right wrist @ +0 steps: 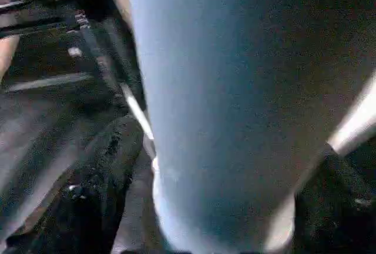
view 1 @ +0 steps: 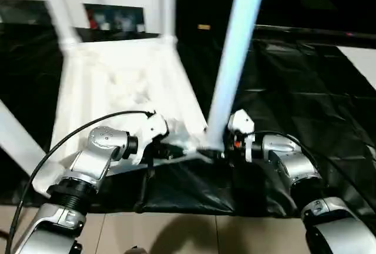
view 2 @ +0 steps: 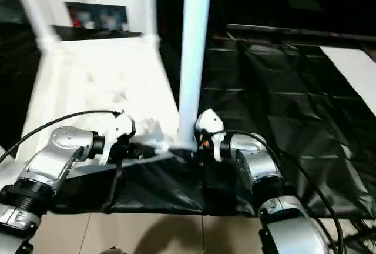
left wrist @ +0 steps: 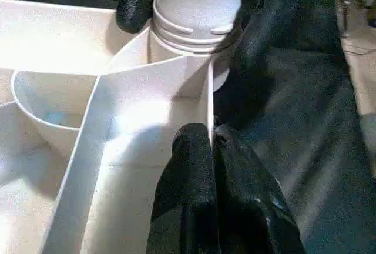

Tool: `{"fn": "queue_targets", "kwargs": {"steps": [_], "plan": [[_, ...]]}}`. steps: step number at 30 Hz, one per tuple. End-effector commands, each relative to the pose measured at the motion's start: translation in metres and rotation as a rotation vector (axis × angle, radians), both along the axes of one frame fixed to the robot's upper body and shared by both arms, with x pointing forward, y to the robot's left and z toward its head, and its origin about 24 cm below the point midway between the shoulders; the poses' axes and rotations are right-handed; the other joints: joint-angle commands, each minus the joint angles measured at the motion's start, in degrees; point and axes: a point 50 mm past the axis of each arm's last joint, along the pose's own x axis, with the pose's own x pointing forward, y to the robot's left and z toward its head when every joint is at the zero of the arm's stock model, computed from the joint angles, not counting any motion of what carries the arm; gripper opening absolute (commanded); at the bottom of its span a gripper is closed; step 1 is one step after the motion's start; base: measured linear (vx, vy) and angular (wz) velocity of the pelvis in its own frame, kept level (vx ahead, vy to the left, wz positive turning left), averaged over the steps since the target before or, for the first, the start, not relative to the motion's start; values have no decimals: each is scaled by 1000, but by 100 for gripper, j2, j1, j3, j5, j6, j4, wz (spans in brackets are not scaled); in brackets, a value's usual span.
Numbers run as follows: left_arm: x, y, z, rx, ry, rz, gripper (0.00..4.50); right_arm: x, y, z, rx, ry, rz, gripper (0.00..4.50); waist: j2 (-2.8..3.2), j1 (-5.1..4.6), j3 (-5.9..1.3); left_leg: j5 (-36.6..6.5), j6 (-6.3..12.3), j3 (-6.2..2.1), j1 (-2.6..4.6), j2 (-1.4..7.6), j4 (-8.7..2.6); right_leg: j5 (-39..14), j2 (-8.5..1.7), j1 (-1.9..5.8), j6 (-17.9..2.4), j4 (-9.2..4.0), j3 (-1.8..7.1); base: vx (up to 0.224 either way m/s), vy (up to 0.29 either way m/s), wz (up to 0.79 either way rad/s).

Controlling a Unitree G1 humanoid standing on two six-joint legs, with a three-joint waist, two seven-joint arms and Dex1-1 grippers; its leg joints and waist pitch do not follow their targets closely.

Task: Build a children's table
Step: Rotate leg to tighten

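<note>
Near leg going into its corner socket; tabletop pinned by the rim.

The children's table (view 1: 126,83) lies upside down on the black-covered work table (view 1: 305,107), underside ribs facing up, so the corner sockets are open to receive legs. Two far legs already stand in their sockets; another leg (view 1: 12,136) slants across the near left side. The near leg (view 1: 235,60) stands upright in the corner socket (left wrist: 197,22) closest to the robot. The left gripper (left wrist: 211,148) has its jaws together on the thin rim wall just beside that socket, probably to keep the top from shifting while the leg is worked. The right gripper (view 1: 226,151) has its jaws spread either side of the leg's flared base, in a position to turn or press it; whether it is actually clamped I cannot tell.
</note>
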Motion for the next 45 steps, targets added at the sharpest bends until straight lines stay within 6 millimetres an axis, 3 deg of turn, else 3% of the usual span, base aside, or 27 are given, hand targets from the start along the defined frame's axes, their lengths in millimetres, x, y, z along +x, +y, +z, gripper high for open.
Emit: {"fn": "queue_targets", "kwargs": {"steps": [1, 5, 13, 17, 20, 21, 23, 25, 31, 33, 36, 41, 45], "plan": [[-3, -16, 4, -44, -7, -81, 0, -13, 19, -7, -29, 53, 186, 335, 19, 5, -332, -1197, 331, 9, -14, 186, -342, -1534, -402, 294, -1131, -384, 310, 0, 0, 0], [-5, -16, 4, -54, 6, -105, 0, -17, 19, -7, -45, 63, 243, 296, 3, 15, -333, -1226, 295, 2, -25, 186, -342, -1634, -413, 298, -1085, -391, 307, 0, 0, 0], [-6, -16, 5, -61, 1, -100, 0, -20, 23, -9, -27, 83, 249, 268, -10, 13, -341, -1099, 300, 0, -30, 180, -337, -1602, -411, 299, -1059, -384, 305, 0, 0, 0], [-2, -18, 4, -70, -36, -14, 0, -11, 27, -12, 31, 71, 53, 267, -8, -14, -315, -1275, 227, -11, -24, 172, -359, -1937, -422, 282, -970, -427, 305, 0, 0, 0], [3, -22, 2, -66, -59, 69, 0, -5, 30, -14, 53, 63, -81, 266, -8, -65, -285, -1590, 97, -37, 8, 152, -374, -2657, -445, 256, -746, -519, 301, 0, 0, 0], [8, -29, 0, -73, -88, 153, 0, 1, 35, -18, 51, 60, -225, 266, 8, -71, -288, -1647, 74, -55, 19, 150, -380, -2834, -452, 255, -663, -536, 296, 0, 0, 0], [11, -38, -2, -78, -109, 206, 0, 4, 41, -22, 53, 61, -331, 266, 26, -122, -281, -1786, -17, -78, 36, 145, -393, -3023, -443, 239, -579, -559, 276, 0, 0, 0], [13, -46, -4, -74, -124, 258, 0, 5, 50, -24, 57, 72, -396, 266, -1, -184, -291, -1797, 14, -79, 14, 123, -382, -3132, -438, 244, -481, -590, 264, 0, 0, 0], [12, -70, -8, -69, -135, 306, 0, 8, 74, -26, 44, 76, -550, 265, 45, -211, -315, -1738, 77, -59, 14, 121, -381, -2772, -414, 213, -542, -568, 285, 0, 0, 0], [12, -73, -7, -67, -141, 308, 0, 9, 79, -23, 60, 55, -567, 321, 56, -208, -324, -1728, 125, -51, 7, 114, -377, -2674, -413, 219, -566, -560, 289, 0, 0, 0], [11, -74, -6, -72, -145, 276, 0, 10, 77, -19, 101, 62, -554, 343, 63, -198, -339, -1632, 175, -38, 3, 120, -375, -2410, -403, 224, -634, -536, 298, 0, 0, 0], [3, -68, -4, -89, -128, 179, 0, 10, 67, -13, 120, 47, -458, 392, 65, -195, -351, -1481, 238, -36, -45, 123, -383, -2066, -403, 283, -731, -496, 300, 0, 0, 0], [-5, -54, -2, -94, -101, 64, 0, 1, 53, -10, 120, 37, -229, 404, 61, -173, -366, -1338, 372, -21, -41, 139, -359, -1732, -400, 291, -876, -456, 306, 0, 0, 0]]}}
